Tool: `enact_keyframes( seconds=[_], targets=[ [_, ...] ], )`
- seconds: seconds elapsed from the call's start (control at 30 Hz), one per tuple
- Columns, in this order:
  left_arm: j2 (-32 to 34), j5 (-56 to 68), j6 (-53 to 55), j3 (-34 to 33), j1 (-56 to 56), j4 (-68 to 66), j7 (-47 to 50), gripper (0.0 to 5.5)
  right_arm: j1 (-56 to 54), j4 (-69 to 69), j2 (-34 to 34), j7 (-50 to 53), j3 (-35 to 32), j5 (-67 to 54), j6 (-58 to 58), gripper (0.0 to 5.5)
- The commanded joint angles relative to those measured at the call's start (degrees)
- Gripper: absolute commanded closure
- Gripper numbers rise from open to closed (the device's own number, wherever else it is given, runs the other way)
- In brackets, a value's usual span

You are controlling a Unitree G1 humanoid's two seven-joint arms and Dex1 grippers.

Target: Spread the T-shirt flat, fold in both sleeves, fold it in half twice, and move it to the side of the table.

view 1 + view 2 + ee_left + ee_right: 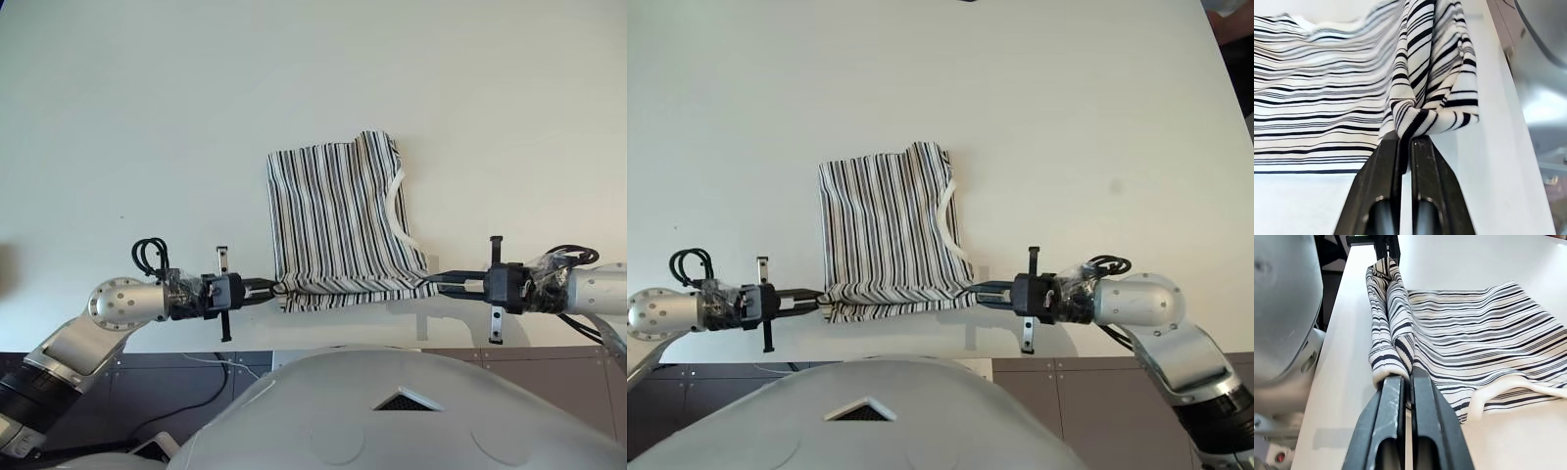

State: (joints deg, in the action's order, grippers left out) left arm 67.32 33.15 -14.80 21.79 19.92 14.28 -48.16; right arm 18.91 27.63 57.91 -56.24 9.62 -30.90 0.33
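Closed tight, the left end effector pinches the T-shirt at its near left corner. In the left wrist view the two black fingers press together on a rolled bunch of striped cloth. The right end effector is clamped the same way on the near right corner, with several layers of fabric gathered just beyond its tips. In the head views both end effectors, left and right, point inward toward each other. The garment's near edge is stretched between them.

The T-shirt is knit with narrow black and white stripes that run away from the robot. It is folded into a rough rectangle. Its near edge is doubled over and slightly raised at the pinched corners, while the rest lies on the tabletop. A white collar band curves along the robot's right side of the fold. The far edge is uneven, with the far right corner reaching farther than the left part.

The near edge of the garment sits just inside the tabletop's front edge, close to the robot. White tabletop surface extends broadly beyond the far edge and out to both sides of the T-shirt, and both arms lie along the front rim.
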Motion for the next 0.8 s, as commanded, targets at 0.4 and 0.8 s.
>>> enact_keyframes(
  seconds=[0.4,0.8],
  targets=[
    [-26.2,8.7,31.9,-14.3,-28.2,-21.5,2.5,5.39,-38.6,-34.8,-29.7,13.4,3.1,5.9,16.9,5.40],
    [-31.1,8.4,41.3,-24.6,-21.9,-18.1,7.9,5.39,-42.3,-42.9,-38.9,12.5,3.0,11.5,14.2,5.40]
  ],
)
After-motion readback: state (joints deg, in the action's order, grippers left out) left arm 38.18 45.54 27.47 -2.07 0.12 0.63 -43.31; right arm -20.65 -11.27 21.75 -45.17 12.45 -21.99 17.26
